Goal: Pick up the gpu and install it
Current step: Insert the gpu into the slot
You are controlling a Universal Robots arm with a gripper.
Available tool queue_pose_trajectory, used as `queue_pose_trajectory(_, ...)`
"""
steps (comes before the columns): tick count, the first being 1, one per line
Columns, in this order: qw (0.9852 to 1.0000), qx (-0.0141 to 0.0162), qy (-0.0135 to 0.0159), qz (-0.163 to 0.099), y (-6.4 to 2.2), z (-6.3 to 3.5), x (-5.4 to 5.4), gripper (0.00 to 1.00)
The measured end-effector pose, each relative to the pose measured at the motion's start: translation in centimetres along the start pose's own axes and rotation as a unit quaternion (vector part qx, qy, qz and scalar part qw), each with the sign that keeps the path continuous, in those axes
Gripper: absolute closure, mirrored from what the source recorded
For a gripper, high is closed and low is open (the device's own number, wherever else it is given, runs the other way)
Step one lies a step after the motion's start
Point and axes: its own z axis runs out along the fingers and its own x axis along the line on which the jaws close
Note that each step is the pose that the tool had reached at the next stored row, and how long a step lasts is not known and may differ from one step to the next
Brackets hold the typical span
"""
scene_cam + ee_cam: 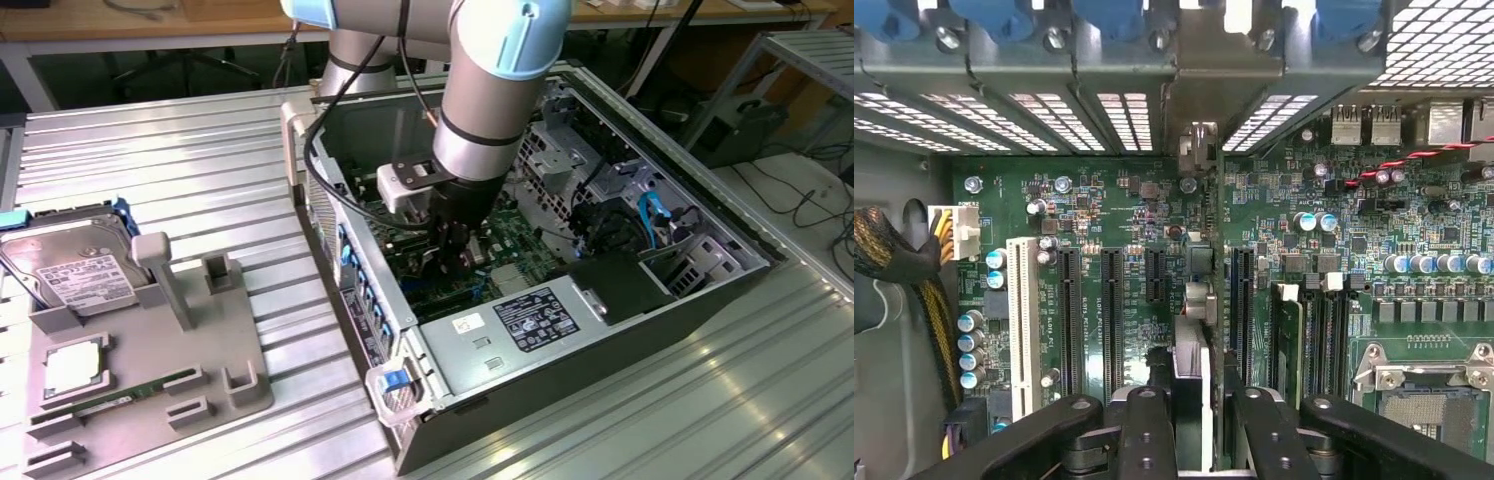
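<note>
Reaching down into the open computer case (694, 300), the arm is holding its gripper (461, 262) just above the motherboard (514, 235). In the wrist view the gripper (1192, 420) is clenching the gpu (1194, 340) edge-on between its two black fingers (1146, 430), the thin card standing upright over the green motherboard (1334, 260), between two of the long black expansion slots (1111, 310). Whether the card's lower edge is sitting in a slot cannot be told. Its far end is pointing toward the grey rear slot covers (1124, 60) topped with blue clips (1014, 15).

A white slot (1022, 315) is lying beside the black ones, and a bundle of yellow and black cables (924, 280) is running to a white connector (959, 230). The empty CPU socket (1429, 390) is sitting on the other side of the gripper.

In the exterior view, a grey parts holder (147, 370) is lying on the metal table (160, 170) at about nine o'clock from the case, carrying a hard drive (74, 265), a CPU (74, 365) and a RAM stick (120, 392).
</note>
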Motion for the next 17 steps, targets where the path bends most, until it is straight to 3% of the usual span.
queue_pose_trajectory(6,1.0000,-0.0004,0.0009,0.000,0.03,0.80,0.0,0.72)
queue_pose_trajectory(7,1.0000,0.0000,0.0000,0.000,0.03,0.95,0.0,0.72)
queue_pose_trajectory(12,1.0000,0.0002,-0.0002,0.000,0.03,0.97,0.0,0.72)
queue_pose_trajectory(15,1.0000,0.0022,-0.0006,0.000,0.03,0.93,0.0,0.71)
queue_pose_trajectory(16,1.0000,0.0019,0.0002,0.000,0.04,0.77,0.0,0.65)
queue_pose_trajectory(17,1.0000,0.0024,-0.0004,0.000,0.03,0.60,0.0,0.65)
